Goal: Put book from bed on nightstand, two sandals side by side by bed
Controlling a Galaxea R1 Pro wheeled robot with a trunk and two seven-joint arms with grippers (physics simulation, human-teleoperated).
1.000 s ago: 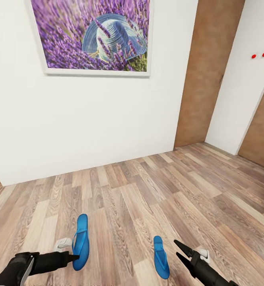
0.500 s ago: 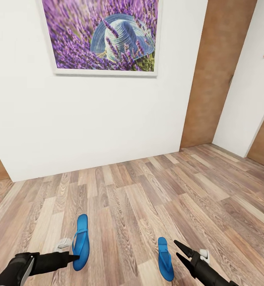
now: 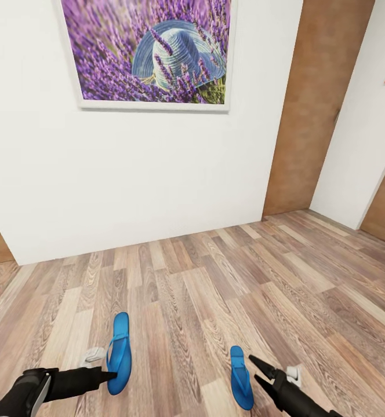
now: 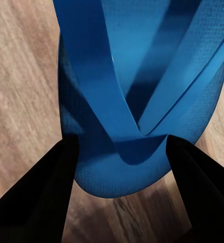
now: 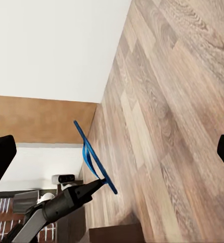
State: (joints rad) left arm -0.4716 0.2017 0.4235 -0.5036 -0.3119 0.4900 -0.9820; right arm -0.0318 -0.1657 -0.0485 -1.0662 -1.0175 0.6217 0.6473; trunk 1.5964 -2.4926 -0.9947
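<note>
My left gripper (image 3: 111,375) is shut on one bright-blue sandal (image 3: 119,350), held just above the wood floor at the lower left of the head view. In the left wrist view the sandal's sole and straps (image 4: 137,96) sit between the two black fingers (image 4: 41,202). The right wrist view has this sandal (image 5: 94,159) edge-on, lifted off the floor at the tip of my left arm. The other sandal (image 3: 240,376) lies flat on the floor, close beside my open right gripper (image 3: 253,368). Bed, book and nightstand are out of view.
A white wall (image 3: 129,174) with a framed lavender picture (image 3: 152,52) stands straight ahead. A brown door panel (image 3: 314,110) and a white corner (image 3: 366,133) are at the right. Wood-plank floor (image 3: 215,289) spreads between me and the wall.
The view swung left during the first half second, then held still. Since then my right gripper has dipped slightly toward the sandal on the floor. The left gripper still holds its sandal.
</note>
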